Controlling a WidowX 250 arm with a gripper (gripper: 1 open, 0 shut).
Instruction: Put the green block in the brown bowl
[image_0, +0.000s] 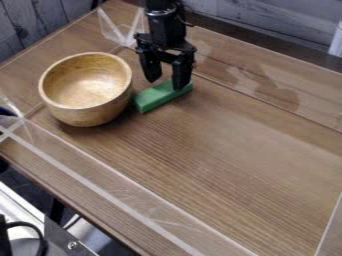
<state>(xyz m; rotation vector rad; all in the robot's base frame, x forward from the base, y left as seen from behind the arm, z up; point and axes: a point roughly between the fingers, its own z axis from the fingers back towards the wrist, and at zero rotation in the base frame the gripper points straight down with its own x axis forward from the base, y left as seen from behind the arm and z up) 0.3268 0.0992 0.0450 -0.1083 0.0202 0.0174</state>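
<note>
Beneath wide-open, empty end effector (167, 75): green block (158, 96), just beside brown bowl (86, 88).

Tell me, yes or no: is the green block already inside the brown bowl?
No, the green block lies on the wooden table just right of the brown bowl, outside its rim.

The black arm reaches down from the top of the view, its gripper (167, 75) pointing straight down with both fingers (151, 68) spread wide apart, nothing between them.
</note>
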